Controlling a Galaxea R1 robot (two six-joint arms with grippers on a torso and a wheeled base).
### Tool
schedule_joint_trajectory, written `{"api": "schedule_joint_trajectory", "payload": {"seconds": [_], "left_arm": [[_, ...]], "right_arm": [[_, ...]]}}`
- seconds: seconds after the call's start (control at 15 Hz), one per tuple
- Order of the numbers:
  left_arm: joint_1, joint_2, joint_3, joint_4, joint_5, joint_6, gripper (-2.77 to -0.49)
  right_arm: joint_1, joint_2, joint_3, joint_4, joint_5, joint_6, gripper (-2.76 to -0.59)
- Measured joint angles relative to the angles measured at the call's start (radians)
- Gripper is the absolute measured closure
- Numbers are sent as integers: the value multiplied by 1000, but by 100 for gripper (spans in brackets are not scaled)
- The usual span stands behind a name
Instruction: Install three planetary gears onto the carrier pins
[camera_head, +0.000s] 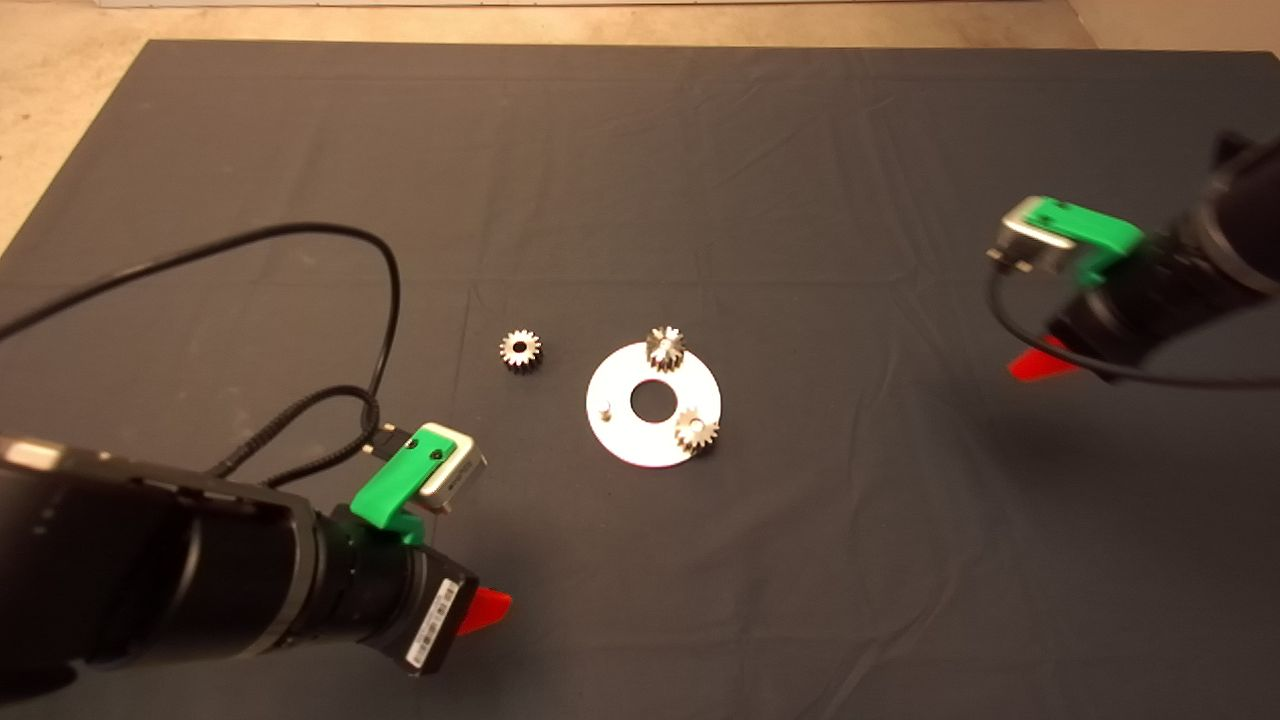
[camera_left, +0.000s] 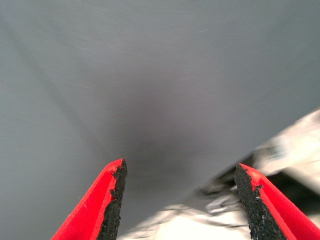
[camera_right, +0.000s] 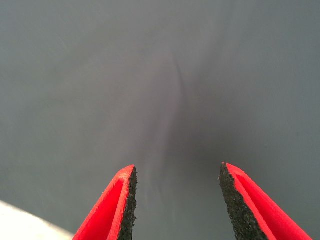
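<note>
A flat silver disc (camera_head: 610, 425) with a central hole lies mid-mat. Two planetary gears sit on its carrier pins, one at the far rim (camera_head: 665, 349) and one at the near right (camera_head: 696, 432). The third carrier pin (camera_head: 605, 408) stands bare at the disc's left. A third gear (camera_head: 520, 350) lies loose on the mat left of the disc. My left gripper (camera_left: 177, 172) hovers open over bare mat at the lower left, well short of the loose gear. At the right side, my right gripper (camera_right: 177, 172) is open above bare mat, far from the disc.
The dark mat (camera_head: 640, 180) has creases; its far and left edges meet a pale floor (camera_head: 60, 90). A black cable (camera_head: 330, 300) loops from the left arm across the mat near the loose gear. The left wrist view shows the mat's edge and pale floor (camera_left: 295, 145).
</note>
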Motion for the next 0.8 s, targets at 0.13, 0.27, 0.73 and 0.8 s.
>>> {"api": "schedule_joint_trajectory", "payload": {"seconds": [0.13,0.27,0.73,0.8], "left_arm": [[-25,1,-33,-20,41,138,-149],[-42,12,-110,-27,47,282,-149],[-50,78,-456,-39,-39,635,-149],[-41,106,-502,-39,-56,671,-149]], "right_arm": [[14,-116,101,17,-24,10,-119],[16,-169,181,74,-40,15,-119],[16,-275,251,86,-36,30,-118],[16,-281,256,87,-39,31,-119]]}}
